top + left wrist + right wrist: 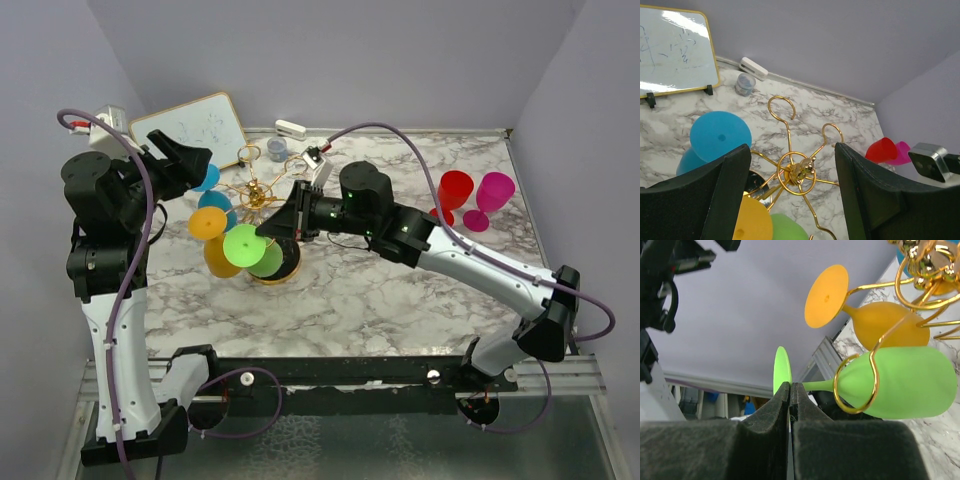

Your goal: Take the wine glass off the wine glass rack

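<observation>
Pale lilac walls around a marble tabletop

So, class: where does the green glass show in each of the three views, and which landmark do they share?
Top external: green glass left of centre, hanging on the rack.
Left wrist: bottom edge, cut off.
Right wrist: right of centre, bowl to the right.
Shared landmark: the gold rack.

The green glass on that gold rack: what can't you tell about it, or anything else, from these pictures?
- Right wrist view: the green glass has its foot edge-on at the shut right gripper; pinched or touching, unclear.
- Top view: the rack base lies mostly under that glass.
- Left wrist view: the blue glass, bowl mostly behind a left gripper finger.
- Top view: whiteboard scribbles too faint.
</observation>
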`<action>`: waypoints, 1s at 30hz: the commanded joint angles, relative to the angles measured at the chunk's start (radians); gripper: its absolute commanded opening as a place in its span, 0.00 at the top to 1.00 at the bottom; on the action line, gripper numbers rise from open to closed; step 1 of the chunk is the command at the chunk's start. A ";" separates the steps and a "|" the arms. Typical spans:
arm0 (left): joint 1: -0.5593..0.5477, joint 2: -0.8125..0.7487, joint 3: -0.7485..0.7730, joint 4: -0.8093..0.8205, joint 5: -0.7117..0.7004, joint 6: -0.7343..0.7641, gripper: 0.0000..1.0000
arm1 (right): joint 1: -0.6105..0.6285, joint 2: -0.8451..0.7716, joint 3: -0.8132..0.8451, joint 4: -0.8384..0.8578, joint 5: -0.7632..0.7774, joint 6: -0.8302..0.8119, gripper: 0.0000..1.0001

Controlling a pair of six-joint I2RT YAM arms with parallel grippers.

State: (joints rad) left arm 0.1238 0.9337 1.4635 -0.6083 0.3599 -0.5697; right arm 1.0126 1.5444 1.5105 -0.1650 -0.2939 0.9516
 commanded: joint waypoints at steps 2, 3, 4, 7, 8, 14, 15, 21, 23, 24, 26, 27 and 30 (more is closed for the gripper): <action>-0.003 0.031 0.055 0.062 0.069 -0.005 0.30 | -0.003 -0.086 -0.057 -0.013 -0.022 -0.058 0.99; -0.003 0.036 0.058 0.066 0.072 -0.008 0.30 | -0.002 -0.087 -0.058 -0.014 -0.031 -0.060 0.99; -0.003 0.039 0.059 0.069 0.076 -0.009 0.30 | -0.002 -0.087 -0.056 -0.014 -0.038 -0.061 0.99; -0.002 0.047 0.065 0.071 0.088 -0.014 0.30 | -0.002 -0.095 -0.066 -0.016 -0.043 -0.062 0.99; -0.004 0.049 0.067 0.073 0.097 -0.017 0.30 | -0.003 -0.100 -0.071 -0.020 -0.037 -0.062 0.99; -0.003 0.070 0.078 0.113 0.180 -0.033 0.30 | -0.002 -0.180 -0.127 -0.064 0.038 -0.082 0.99; -0.003 0.074 0.078 0.126 0.198 -0.038 0.30 | -0.002 -0.197 -0.136 -0.073 0.054 -0.086 0.99; -0.003 0.102 0.049 0.278 0.360 -0.119 0.30 | -0.003 -0.300 -0.154 -0.144 0.176 -0.149 0.99; -0.003 0.118 0.027 0.386 0.454 -0.182 0.30 | -0.003 -0.330 -0.149 -0.172 0.237 -0.179 0.99; -0.003 0.126 0.014 0.446 0.498 -0.238 0.30 | -0.003 -0.347 -0.145 -0.182 0.269 -0.197 0.99; -0.016 0.143 -0.011 0.595 0.587 -0.328 0.30 | -0.002 -0.375 -0.133 -0.198 0.341 -0.237 0.99; -0.031 0.153 -0.016 0.657 0.617 -0.363 0.30 | -0.002 -0.387 -0.123 -0.211 0.379 -0.251 0.99; -0.089 0.190 0.006 0.743 0.656 -0.407 0.30 | -0.002 -0.412 -0.099 -0.229 0.474 -0.296 0.99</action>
State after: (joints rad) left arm 0.0956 1.0908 1.4570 -0.1253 0.8501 -0.8421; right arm 1.0126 1.1698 1.3609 -0.3504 -0.0193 0.7528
